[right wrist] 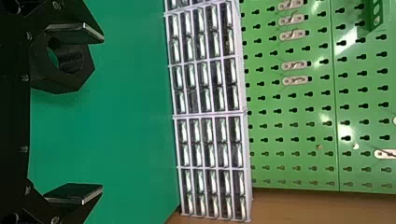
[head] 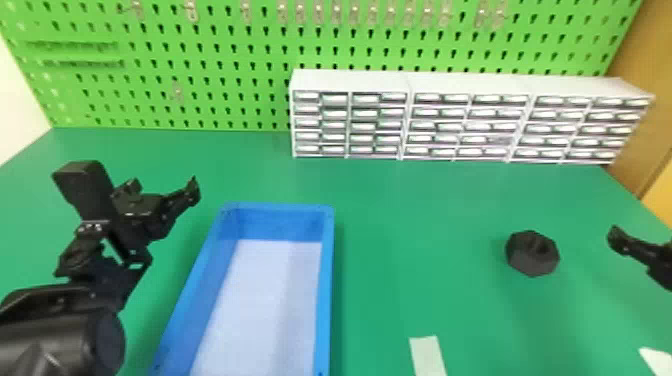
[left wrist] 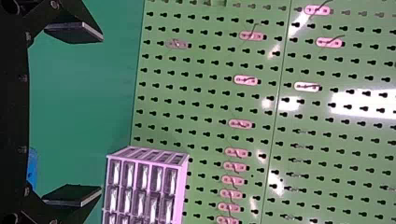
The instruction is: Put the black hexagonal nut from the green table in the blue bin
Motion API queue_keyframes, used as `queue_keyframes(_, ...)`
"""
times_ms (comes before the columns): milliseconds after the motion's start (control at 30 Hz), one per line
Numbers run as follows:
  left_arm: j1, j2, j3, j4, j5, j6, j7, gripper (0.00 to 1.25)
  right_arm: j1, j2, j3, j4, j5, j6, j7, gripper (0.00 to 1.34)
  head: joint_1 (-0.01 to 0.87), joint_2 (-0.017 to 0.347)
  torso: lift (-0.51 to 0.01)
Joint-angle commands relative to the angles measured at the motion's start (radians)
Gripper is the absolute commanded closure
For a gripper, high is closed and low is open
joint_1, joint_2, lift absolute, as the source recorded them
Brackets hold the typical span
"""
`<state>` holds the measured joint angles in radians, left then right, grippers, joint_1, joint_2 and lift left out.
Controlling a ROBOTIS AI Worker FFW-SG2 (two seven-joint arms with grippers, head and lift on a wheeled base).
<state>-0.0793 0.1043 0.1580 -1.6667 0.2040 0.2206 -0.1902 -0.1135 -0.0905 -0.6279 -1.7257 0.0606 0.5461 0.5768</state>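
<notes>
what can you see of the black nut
The black nut is a thick six-sided block with dull faces and a round hole through it, perhaps plastic. It seems to lie flat on the green table, right of the blue bin. The open right gripper isn't holding it; only the table touches it.
</notes>
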Motion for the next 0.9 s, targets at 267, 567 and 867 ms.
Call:
queue_keyframes(267,0.0,0.0,0.0,-0.001,0.0,0.0,0.0,0.14,-0.002,0.0,0.002,0.0,0.001,0.0,0.0,0.17,0.666,0.032,-0.1)
queue_keyframes(567,0.0,0.0,0.0,0.001,0.0,0.0,0.0,0.14,-0.002,0.0,0.002,0.0,0.001,0.0,0.0,0.17,0.666,0.032,-0.1)
queue_keyframes(867,0.0,0.0,0.0,-0.001,0.0,0.0,0.0,0.14,-0.002,0.0,0.004,0.0,0.001,0.0,0.0,0.17,0.666,0.032,-0.1)
